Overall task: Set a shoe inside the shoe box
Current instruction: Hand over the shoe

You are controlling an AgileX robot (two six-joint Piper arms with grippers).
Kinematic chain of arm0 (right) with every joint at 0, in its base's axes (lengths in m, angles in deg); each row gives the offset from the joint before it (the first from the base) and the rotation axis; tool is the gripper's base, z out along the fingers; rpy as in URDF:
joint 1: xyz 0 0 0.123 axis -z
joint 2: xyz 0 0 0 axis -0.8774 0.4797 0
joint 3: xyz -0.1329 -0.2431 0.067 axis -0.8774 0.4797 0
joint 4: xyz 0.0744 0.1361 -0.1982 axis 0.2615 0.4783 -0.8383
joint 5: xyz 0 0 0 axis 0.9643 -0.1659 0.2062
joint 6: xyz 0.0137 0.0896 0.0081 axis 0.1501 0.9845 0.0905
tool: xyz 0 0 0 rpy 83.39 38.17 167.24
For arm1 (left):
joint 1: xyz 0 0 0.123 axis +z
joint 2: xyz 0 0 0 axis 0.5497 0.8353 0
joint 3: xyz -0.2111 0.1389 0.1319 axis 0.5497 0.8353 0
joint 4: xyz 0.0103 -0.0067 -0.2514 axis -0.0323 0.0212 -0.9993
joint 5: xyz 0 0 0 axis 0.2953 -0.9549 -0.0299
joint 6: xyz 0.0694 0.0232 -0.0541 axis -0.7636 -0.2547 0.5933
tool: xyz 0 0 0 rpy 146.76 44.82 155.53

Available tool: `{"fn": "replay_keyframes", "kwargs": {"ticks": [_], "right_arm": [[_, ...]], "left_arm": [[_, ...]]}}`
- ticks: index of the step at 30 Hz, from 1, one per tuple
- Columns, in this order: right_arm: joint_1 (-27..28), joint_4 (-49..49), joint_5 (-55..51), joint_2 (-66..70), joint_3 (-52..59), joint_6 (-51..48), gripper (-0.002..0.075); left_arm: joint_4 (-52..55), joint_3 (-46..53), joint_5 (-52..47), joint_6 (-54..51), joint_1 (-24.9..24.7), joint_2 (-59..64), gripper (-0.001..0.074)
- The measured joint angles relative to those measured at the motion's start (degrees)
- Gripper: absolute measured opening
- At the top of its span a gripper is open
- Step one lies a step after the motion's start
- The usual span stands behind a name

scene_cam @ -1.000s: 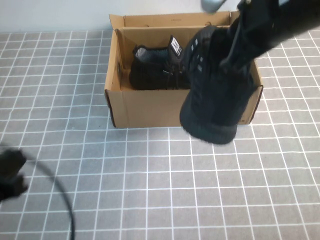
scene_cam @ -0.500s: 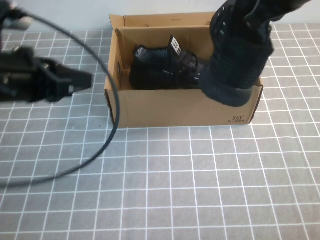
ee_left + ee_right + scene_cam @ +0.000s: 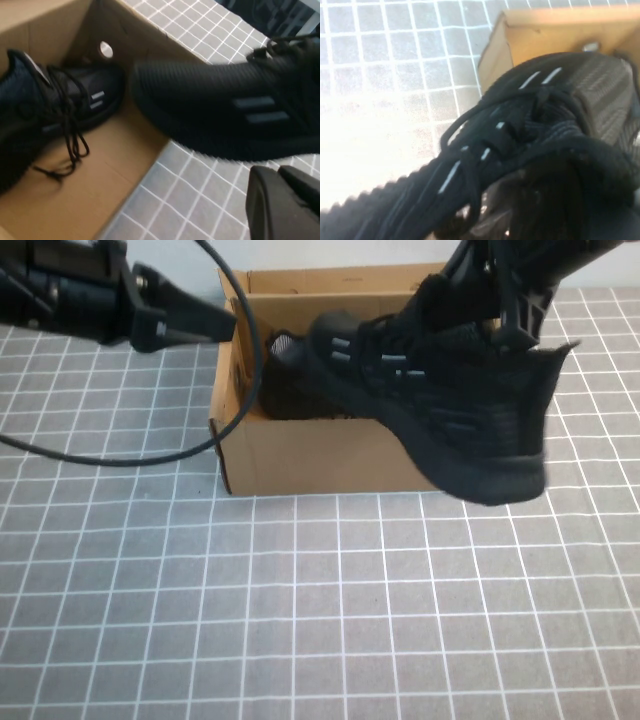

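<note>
Carrying item: the shoe (image 3: pixel 440 410), black knit lace-up with short white side dashes, hangs in the air over the open shoe box (image 3: pixel 300 455), toe toward ten o'clock above the cavity, heel toward four o'clock and overhanging the front wall and the grey tiled counter (image 3: pixel 300 620).

Right hand (image 3: pixel 500 300): at one o'clock in the high view, above the heel end, clamped tight on the shoe at its collar; arm slanting down from the upper right corner.

Left hand (image 3: pixel 205 318): at ten o'clock, just beside the box's left wall, fingers pressed together on nothing; arm lying nearly level, pointing toward the box, a black cable looping off it across the counter.

Box contents: a second shoe (image 3: pixel 300 380) of the same make lies along the back half, laces loose; bare cardboard floor shows in front of it.

Handling note, as judgement: the shoe sits skewed across the opening. Turning it so its length runs parallel with the long walls, then drawing the heel inward past the front wall before lowering, should seat it in the free front strip. Dropping it as it lies risks the heel catching the rim. The left hand looks placed to steady the wall if needed.
</note>
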Motion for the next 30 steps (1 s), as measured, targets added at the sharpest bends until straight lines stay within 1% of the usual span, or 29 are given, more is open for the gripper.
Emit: {"fn": "replay_keyframes", "kwargs": {"ticks": [4,7,12,16,19,23,25,27,30], "right_arm": [[0.0,1.4,-0.2,0.0,0.0,-7.6,0.0007],[0.0,1.4,-0.2,0.0,0.0,-11.6,0.0007],[0.0,1.4,-0.2,0.0,0.0,-14.2,0.0007],[0.0,1.4,-0.2,0.0,0.0,-14.7,0.0007],[0.0,1.4,-0.2,0.0,0.0,-15.8,0.0007],[0.0,1.4,-0.2,0.0,0.0,-17.5,0.0007],[0.0,1.4,-0.2,0.0,0.0,-17.8,0.0007],[0.0,1.4,-0.2,0.0,0.0,-18.4,0.0007],[0.0,1.8,-0.2,0.0,0.0,-19.4,0.0007]], "left_arm": [[0.0,-2.6,-0.1,-1.3,-0.7,1.2,-0.0001],[1.4,-3.1,-0.1,-1.6,-3.0,1.2,-0.0001],[5.0,-3.1,-0.7,-2.5,-8.9,1.6,-0.0001],[3.7,-3.8,-0.9,-7.4,-10.7,1.6,0.0013],[3.0,-5.4,-0.9,-10.7,-11.2,1.6,0.0099],[1.6,-6.4,-1.0,-16.1,-11.3,1.6,0.0315],[0.0,-6.4,-1.0,-18.2,-11.3,1.7,0.0394],[-1.4,-6.4,-1.0,-20.2,-11.3,2.2,0.0428],[-3.5,-6.5,-1.0,-22.8,-11.3,3.8,0.0445]]}}
